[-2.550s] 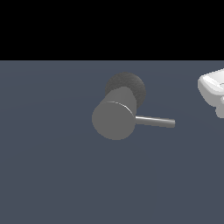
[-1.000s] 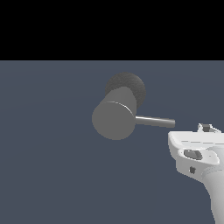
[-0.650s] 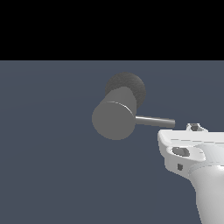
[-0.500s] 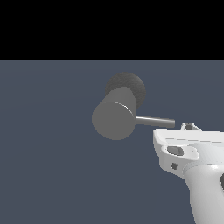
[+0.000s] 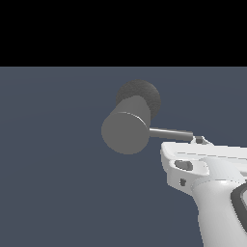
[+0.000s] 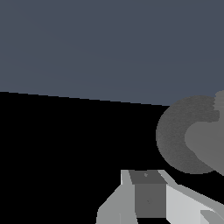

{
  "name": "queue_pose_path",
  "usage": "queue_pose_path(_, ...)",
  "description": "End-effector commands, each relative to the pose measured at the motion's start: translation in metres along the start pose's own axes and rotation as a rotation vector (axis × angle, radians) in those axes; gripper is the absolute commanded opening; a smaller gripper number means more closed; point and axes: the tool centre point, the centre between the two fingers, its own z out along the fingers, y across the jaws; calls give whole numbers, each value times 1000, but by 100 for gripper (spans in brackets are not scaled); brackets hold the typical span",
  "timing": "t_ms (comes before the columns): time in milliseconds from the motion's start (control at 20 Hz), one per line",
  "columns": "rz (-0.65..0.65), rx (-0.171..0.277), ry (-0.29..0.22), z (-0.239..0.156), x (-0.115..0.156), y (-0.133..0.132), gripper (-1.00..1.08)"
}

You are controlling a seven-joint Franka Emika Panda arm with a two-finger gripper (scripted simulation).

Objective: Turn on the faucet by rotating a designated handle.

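The faucet (image 5: 125,131) is a thick matte grey cylinder rising from a darker speckled round base (image 5: 144,94). Its handle (image 5: 170,132), a thin grey rod, sticks out toward the exterior view's right. My gripper (image 5: 198,140) shows only as a small narrow tip at the rod's free end, just beyond and below it. The white hand (image 5: 202,164) covers the rest. Whether the tip touches the rod is unclear. In the wrist view the fingers (image 6: 146,192) appear as one block, pressed together with nothing between them, and the faucet (image 6: 192,135) lies close ahead.
A flat dark blue-grey floor (image 5: 53,183) spreads around the faucet. My white arm (image 5: 222,212) fills the exterior view's lower right corner. Above the floor's far edge there is only black.
My hand has come in from the exterior view's right, dropped, then slid left and slightly up until its tip reached the handle's free end. Faucet and handle have not turned.
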Motion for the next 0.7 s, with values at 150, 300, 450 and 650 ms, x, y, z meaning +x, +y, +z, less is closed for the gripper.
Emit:
queue_pose_path(150, 33, -19, 54, -10, 14, 21, -100)
queue_pose_path(300, 41, -20, 77, -15, 21, 26, -100)
queue_pose_path(450, 58, -28, 87, -17, 23, 36, -100)
queue_pose_path(650, 74, -35, 89, -17, 21, 44, -100)
